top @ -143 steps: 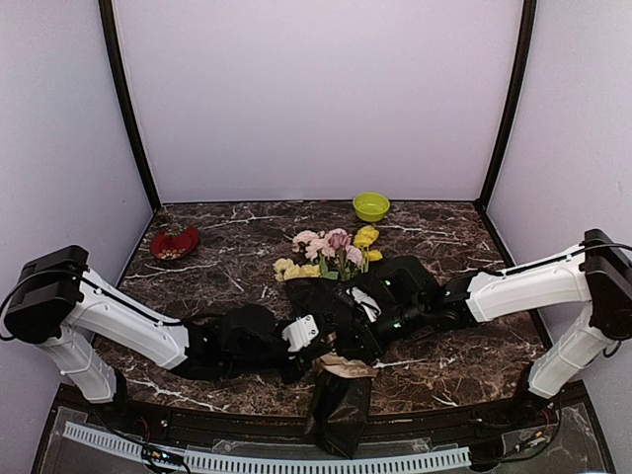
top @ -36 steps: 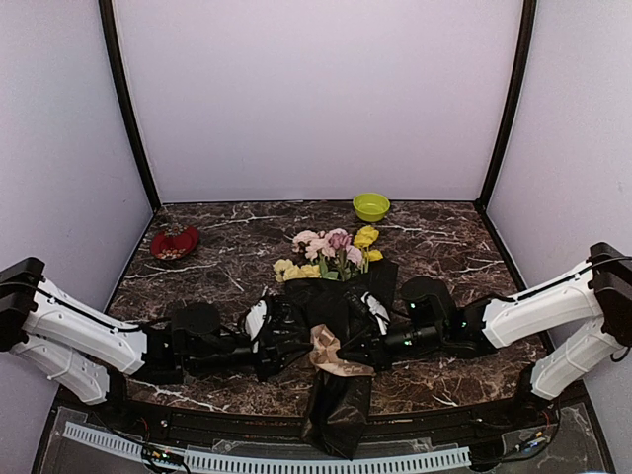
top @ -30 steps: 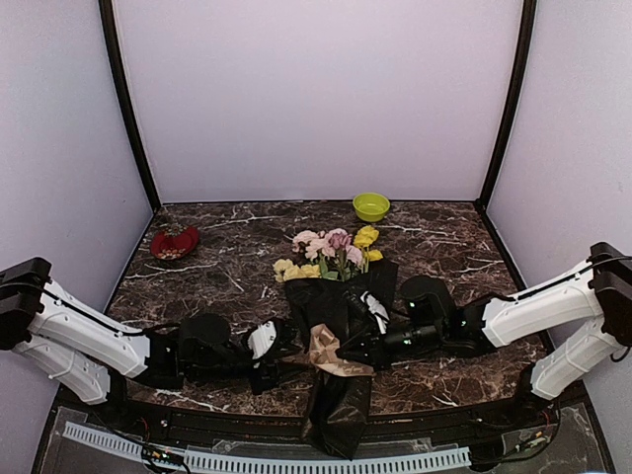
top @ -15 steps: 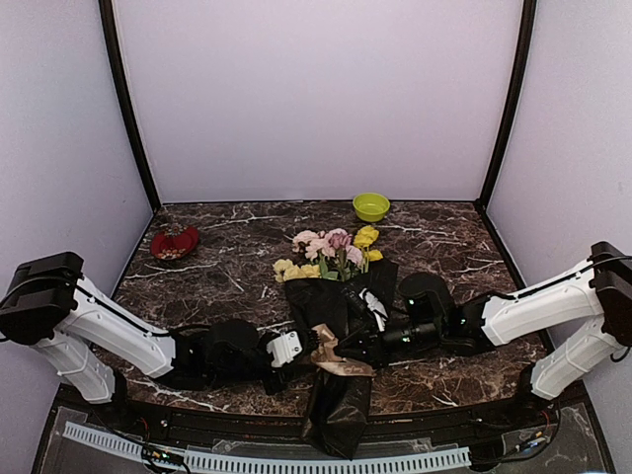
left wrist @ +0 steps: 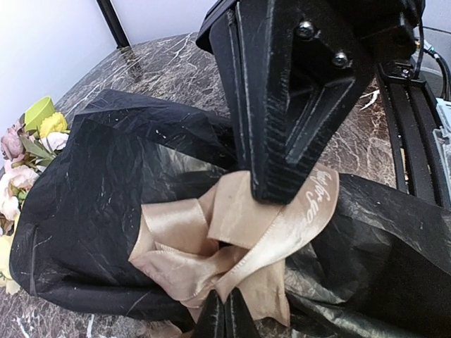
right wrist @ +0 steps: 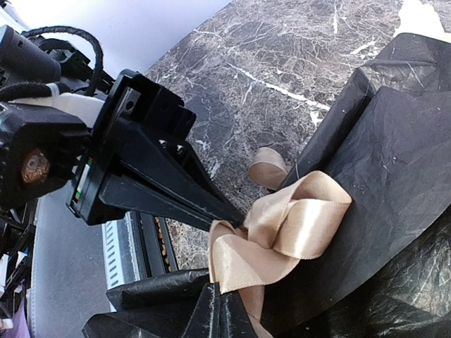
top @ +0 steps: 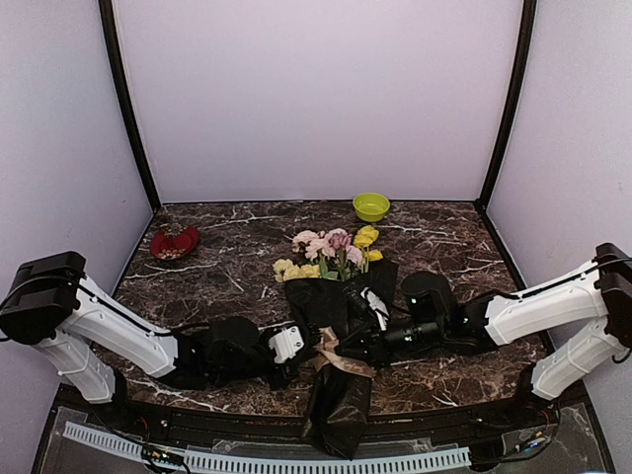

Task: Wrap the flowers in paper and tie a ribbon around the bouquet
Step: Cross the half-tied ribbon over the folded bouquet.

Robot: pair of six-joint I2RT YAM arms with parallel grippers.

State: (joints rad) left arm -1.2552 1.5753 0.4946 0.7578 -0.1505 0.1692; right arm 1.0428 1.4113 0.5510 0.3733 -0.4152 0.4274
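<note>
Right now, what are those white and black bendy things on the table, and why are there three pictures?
They are two robot arms, a left arm and a right arm, each ending in a two-finger pincher. The wide picture comes from a camera up above and behind them. The other two come from little cameras on each wrist, so each one sees its own fingers up close. On the dark stone table lie pink and yellow flowers wrapped in black paper, with a tan ribbon bunched around the middle. A green bowl and a red dish sit farther back. The left pincher and the right pincher are both squeezed shut on the ribbon.
</note>
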